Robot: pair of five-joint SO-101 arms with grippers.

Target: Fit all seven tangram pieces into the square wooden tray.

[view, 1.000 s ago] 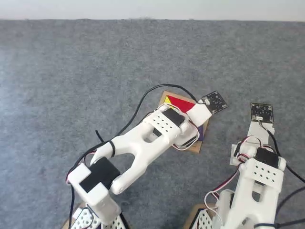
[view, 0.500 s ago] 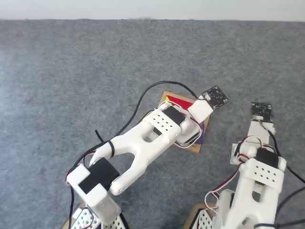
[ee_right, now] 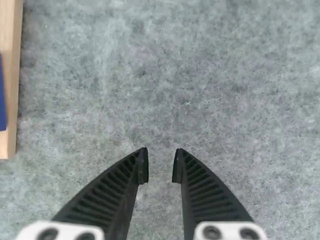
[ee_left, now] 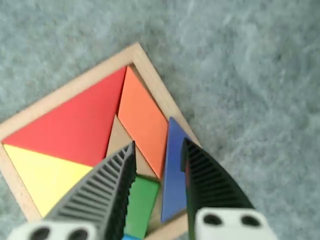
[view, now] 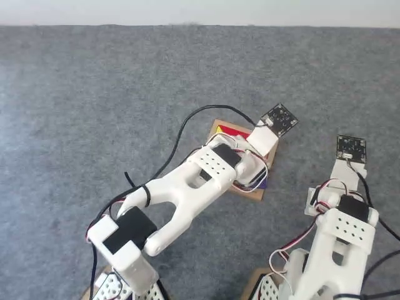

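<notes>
The square wooden tray [ee_left: 150,70] lies on grey carpet and holds a red triangle [ee_left: 75,125], a yellow triangle [ee_left: 45,175], an orange parallelogram [ee_left: 145,120] and a green piece [ee_left: 142,202]. A blue triangle [ee_left: 172,175] rests along one side, partly over the rim. A small patch of bare wood [ee_left: 117,135] shows between red and orange. My left gripper [ee_left: 159,149] hovers open just above the orange and blue pieces, holding nothing. My right gripper [ee_right: 160,162] is slightly open over bare carpet, beside the tray's edge [ee_right: 9,75].
In the high view the left arm [view: 200,181] covers most of the tray [view: 255,192], and the right arm [view: 340,225] stands to its right. Grey carpet [view: 94,94] spreads all around, with a pale wall strip at the far edge.
The left arm's wrist has shifted slightly toward the far side over the tray. The right arm has drifted a little to the right, away from the tray.
</notes>
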